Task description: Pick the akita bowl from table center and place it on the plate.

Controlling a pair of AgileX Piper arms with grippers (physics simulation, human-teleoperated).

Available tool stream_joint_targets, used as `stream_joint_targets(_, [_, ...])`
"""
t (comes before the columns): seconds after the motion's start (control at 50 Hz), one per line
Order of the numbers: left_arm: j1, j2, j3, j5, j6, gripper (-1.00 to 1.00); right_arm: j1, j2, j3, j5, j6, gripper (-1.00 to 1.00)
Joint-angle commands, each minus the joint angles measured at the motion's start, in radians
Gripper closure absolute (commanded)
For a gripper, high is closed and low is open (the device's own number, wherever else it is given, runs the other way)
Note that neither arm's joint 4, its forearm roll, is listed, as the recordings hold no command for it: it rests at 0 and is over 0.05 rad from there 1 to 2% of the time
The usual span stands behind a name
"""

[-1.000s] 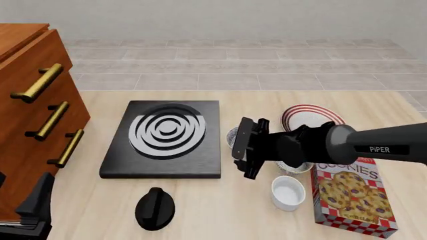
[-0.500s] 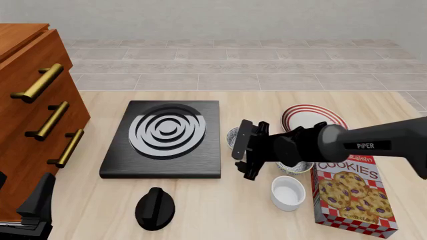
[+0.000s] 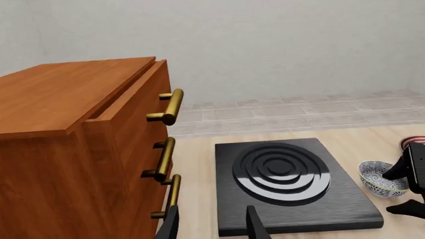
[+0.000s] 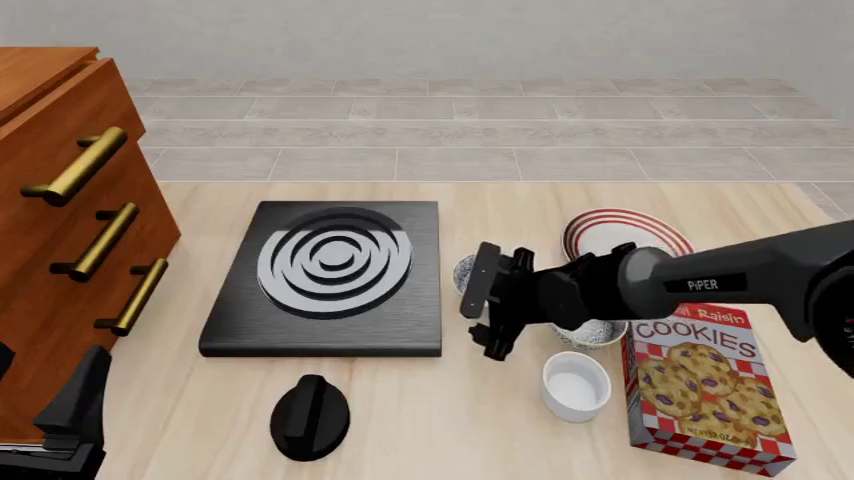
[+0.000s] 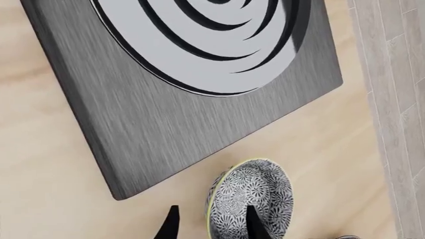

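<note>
The akita bowl (image 4: 465, 268), small with a dark speckled pattern, stands just right of the black stove plate; it also shows in the right wrist view (image 5: 256, 201) and the left wrist view (image 3: 380, 178). My right gripper (image 4: 481, 304) is open at that bowl, and the bowl's near rim lies between its fingers (image 5: 252, 225). The red-striped white plate (image 4: 627, 235) lies behind the right arm, partly covered by it. My left gripper (image 3: 211, 228) is open and holds nothing, low at the table's front left (image 4: 78, 405).
A black stove plate (image 4: 327, 275) with grey rings fills the table's middle left. A wooden drawer cabinet (image 4: 67, 220) stands at the left. A second pale bowl (image 4: 589, 336) peeks from under the right arm. Nearer are a white cup (image 4: 577, 386), a cookies box (image 4: 703, 388) and a black knob (image 4: 310, 416).
The right arm has slid a little to the left and lower, bringing its open gripper closer around the bowl's rim. The left arm has stayed still.
</note>
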State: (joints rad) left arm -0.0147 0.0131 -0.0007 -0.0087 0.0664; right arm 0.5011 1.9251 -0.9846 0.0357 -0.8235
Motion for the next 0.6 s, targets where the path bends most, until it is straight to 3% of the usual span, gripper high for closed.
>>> stream_joint_targets(0.02, [0.001,0.001,0.0,0.0,0.0,-1.0,-0.001,0.035,-0.005,-0.005,0.005,-1.0])
stream_joint_targets(0.22, [0.001,0.002,0.0,0.0,0.001,-1.0,0.002,0.033,0.012,-0.019,0.0,-1.0])
stream_joint_targets(0.32, [0.0,0.002,0.0,0.0,0.002,-1.0,-0.006,0.015,0.033,-0.042,-0.035,-1.0])
stream_joint_targets(0.34, [0.0,0.002,0.0,0.0,0.002,-1.0,-0.004,0.014,0.039,-0.048,-0.046,1.0])
stream_joint_targets(0.44, [0.001,0.002,0.0,0.0,0.002,-1.0,-0.012,0.005,0.054,-0.069,-0.072,1.0])
stream_joint_targets(0.6, [-0.002,0.002,0.0,0.0,0.003,-1.0,-0.018,-0.011,0.038,-0.062,-0.067,1.0])
